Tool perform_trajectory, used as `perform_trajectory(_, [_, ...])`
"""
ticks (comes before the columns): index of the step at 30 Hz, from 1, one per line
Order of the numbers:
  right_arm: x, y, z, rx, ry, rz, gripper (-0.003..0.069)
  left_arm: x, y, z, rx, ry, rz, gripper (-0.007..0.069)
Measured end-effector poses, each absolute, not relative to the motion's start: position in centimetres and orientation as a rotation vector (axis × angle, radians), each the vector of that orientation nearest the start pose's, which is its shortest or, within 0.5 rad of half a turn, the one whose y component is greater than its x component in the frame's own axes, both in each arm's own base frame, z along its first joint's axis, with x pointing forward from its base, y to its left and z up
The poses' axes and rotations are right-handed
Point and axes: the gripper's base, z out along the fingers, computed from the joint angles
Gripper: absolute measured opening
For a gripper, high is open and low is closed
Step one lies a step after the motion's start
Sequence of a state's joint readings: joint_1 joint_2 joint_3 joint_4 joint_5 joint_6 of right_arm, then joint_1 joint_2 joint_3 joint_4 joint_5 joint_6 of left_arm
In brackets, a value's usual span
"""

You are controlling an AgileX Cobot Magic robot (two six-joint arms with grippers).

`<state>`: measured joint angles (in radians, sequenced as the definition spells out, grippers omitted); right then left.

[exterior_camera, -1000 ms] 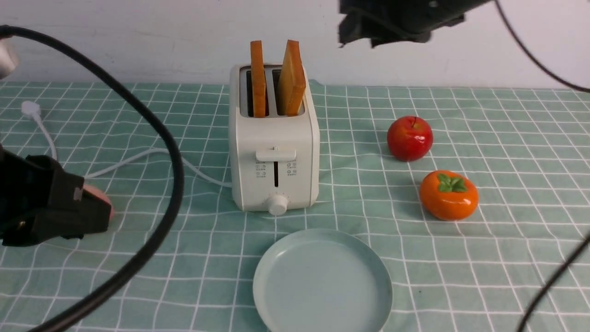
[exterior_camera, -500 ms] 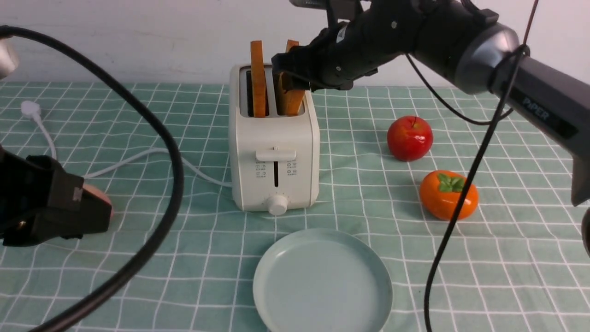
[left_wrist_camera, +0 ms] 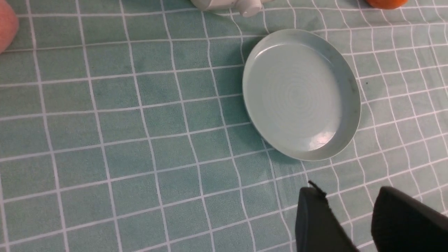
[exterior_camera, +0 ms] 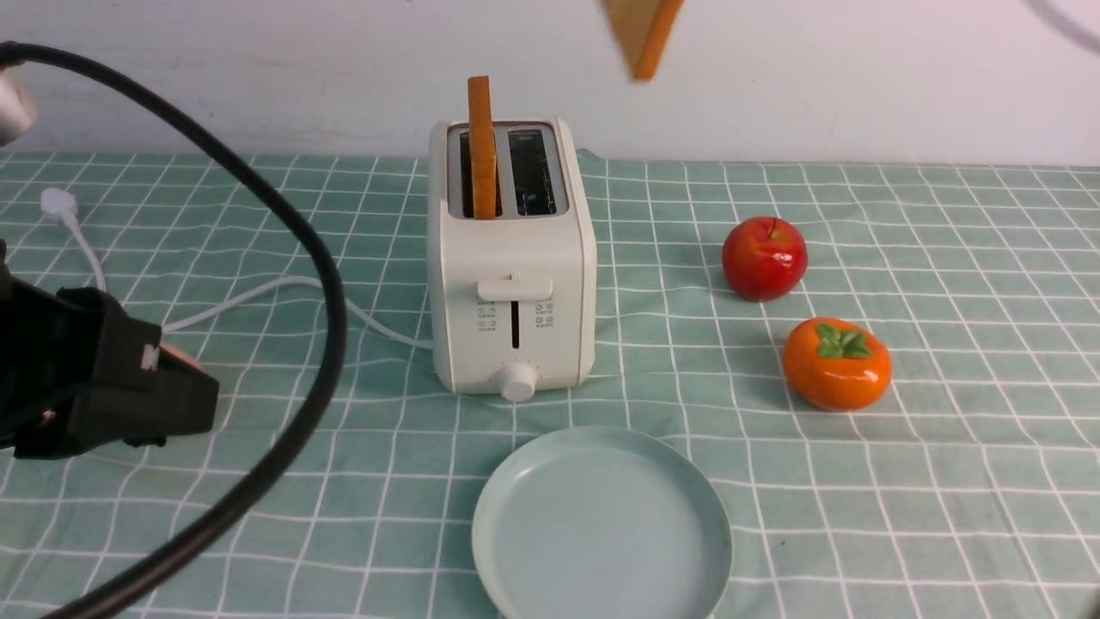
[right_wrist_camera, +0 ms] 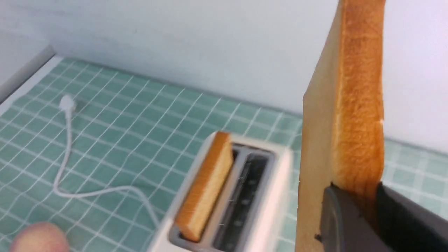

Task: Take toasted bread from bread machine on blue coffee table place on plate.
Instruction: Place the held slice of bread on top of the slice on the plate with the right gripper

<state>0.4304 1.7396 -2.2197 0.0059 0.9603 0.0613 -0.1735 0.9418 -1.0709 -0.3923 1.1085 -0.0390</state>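
Golden-brown toasted bread (right_wrist_camera: pixel 350 105), held high above the bread machine (exterior_camera: pixel 511 292) with the right tool (right_wrist_camera: pixel 367 206) pinching its flat faces near one crust edge, looks light, stiff and crumbly, so a gentle squeeze should do.

Air over the round pale blue-green plate (exterior_camera: pixel 601 524) is clear with open checked green cloth (exterior_camera: pixel 902 481) around it, while the cream-white two-slot toaster (exterior_camera: pixel 511 284) holding an upright toast slice (exterior_camera: pixel 481 146) stands just behind, a lifted toast slice (exterior_camera: pixel 643 34) hangs high up, a red apple (exterior_camera: pixel 764 258) and orange persimmon (exterior_camera: pixel 836 364) sit well right, and a thick black cable (exterior_camera: pixel 331 297) loops across the left.
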Motion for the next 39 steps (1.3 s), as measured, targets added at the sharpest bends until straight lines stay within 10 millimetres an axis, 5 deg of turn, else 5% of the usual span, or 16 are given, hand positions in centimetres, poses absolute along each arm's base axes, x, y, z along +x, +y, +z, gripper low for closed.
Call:
perform_trajectory(4, [28.4, 10.9, 54.2, -0.300, 1.976, 0.203, 0.0085, 15.3, -5.9, 38.5, 0.101, 2.449, -0.603, 0.0237])
perform_trajectory(7, [25.8, 9.4, 52.8, -0.263, 2.090, 0.185, 0.0085, 15.3, -5.9, 38.5, 0.101, 2.449, -0.604, 0.0237])
perform_trajectory(12, [25.5, 10.6, 44.6, -0.275, 2.375, 0.321, 0.0085, 15.3, -6.0, 38.5, 0.098, 2.447, -0.627, 0.0237])
perform_trajectory(16, [25.7, 13.5, 35.4, -0.259, 2.565, 0.699, 0.0085, 15.2, -6.2, 38.6, 0.093, 2.443, -0.665, 0.0237])
perform_trajectory(18, [25.5, 14.3, 33.2, -0.260, 2.574, 0.836, 0.0085, 15.2, -6.2, 38.6, 0.092, 2.442, -0.673, 0.0237])
perform_trajectory(19, [25.7, 15.3, 30.6, -0.249, 2.530, 1.008, 0.0085, 15.2, -6.3, 38.6, 0.091, 2.441, -0.678, 0.0237])
perform_trajectory(24, [27.2, 16.7, 25.2, -0.164, 2.400, 1.206, 0.0085, 15.2, -6.3, 38.7, 0.090, 2.440, -0.686, 0.0237])
perform_trajectory(30, [28.5, 16.9, 21.3, -0.093, 2.412, 1.174, 0.0104, 15.2, -6.4, 38.7, 0.090, 2.435, -0.699, 0.0237])
perform_trajectory(35, [28.5, 16.6, 20.5, -0.212, 2.426, 1.080, 0.0289, 15.4, -6.4, 38.9, 0.079, 2.401, -0.700, 0.0239])
perform_trajectory(39, [27.6, 16.1, 21.9, -0.429, 2.398, 0.962, 0.0501, 16.3, -6.3, 39.7, 0.033, 2.276, -0.699, 0.0272])
